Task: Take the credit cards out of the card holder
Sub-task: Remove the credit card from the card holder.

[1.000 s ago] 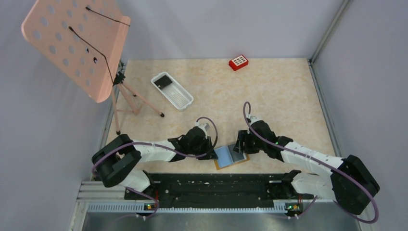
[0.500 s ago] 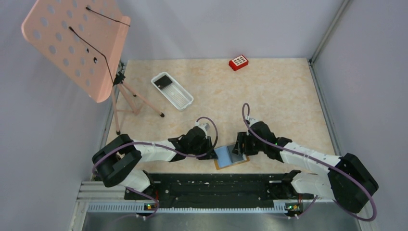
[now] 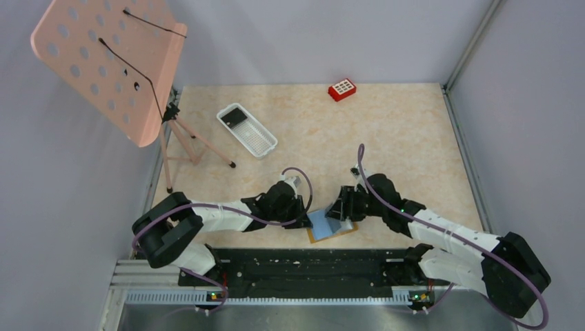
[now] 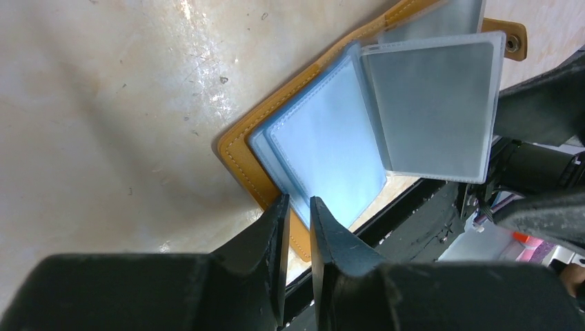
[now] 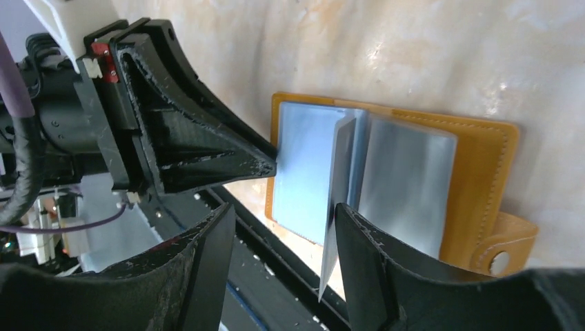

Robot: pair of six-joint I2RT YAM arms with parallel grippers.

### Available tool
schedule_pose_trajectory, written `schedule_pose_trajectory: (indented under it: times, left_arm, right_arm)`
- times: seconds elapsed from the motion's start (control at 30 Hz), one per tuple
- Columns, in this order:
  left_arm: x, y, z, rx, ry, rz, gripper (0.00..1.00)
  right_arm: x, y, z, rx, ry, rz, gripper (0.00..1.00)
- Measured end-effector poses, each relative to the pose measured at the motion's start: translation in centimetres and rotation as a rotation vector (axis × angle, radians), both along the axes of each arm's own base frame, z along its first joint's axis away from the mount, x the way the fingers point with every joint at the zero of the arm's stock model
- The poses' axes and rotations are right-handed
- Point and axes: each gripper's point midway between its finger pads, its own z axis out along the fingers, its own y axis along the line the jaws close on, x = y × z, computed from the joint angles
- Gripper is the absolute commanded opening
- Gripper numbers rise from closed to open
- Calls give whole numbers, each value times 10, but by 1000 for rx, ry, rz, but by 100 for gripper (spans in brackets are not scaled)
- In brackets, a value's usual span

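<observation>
The tan card holder (image 3: 330, 226) lies open on the table near the front edge, its light blue pages up. My left gripper (image 3: 304, 216) is slightly open; in the left wrist view (image 4: 298, 201) its tips press on the near corner of the holder's (image 4: 238, 155) blue pages. My right gripper (image 3: 339, 209) is open over the holder's (image 5: 483, 158) right half. In the right wrist view (image 5: 284, 210) a clear sleeve (image 5: 336, 200) with a grey card-like insert stands on edge against its right finger. The sleeve also shows in the left wrist view (image 4: 431, 103). One dark credit card (image 3: 235, 116) lies in the white tray.
A white mesh tray (image 3: 259, 141) sits at the back left. A pink music stand (image 3: 110, 62) and its tripod legs (image 3: 196, 148) stand at the left edge. A red block (image 3: 341, 89) is at the back. The black rail (image 3: 303, 265) runs just in front of the holder.
My right gripper has turned and shifted slightly left over the holder, and the grey sleeve has risen from lying flatter to standing on edge. The left arm has not moved.
</observation>
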Motion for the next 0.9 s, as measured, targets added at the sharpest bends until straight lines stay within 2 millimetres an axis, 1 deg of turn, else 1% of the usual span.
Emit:
schedule_pose_trajectory:
  times: [0.13,0.3,0.4,0.5,0.6,0.73,0.9]
  left_arm:
    - [0,0,0,-2,1,1,22]
    - [1,1,3,-2,-3,17,24]
    - [6,3,17,-18,-29,51,24]
    - [10,4,36,-50,-69,75,24]
    - [13,4,47,-74,-93,82,23]
    - [12,3,41,-64,-81,77,21]
    - [8,1,17,-24,-31,55,17]
  right_arm:
    - [-6,9,6,47,10,21,54]
    - [-17,25,8,93,29,77,47]
    - [-23,29,2,89,54,101,46]
    - [-22,26,-2,63,53,91,43]
    - [-19,19,-8,25,43,70,41]
    - [-12,11,-12,-6,25,41,40]
    - [-6,4,-24,-45,39,24,40]
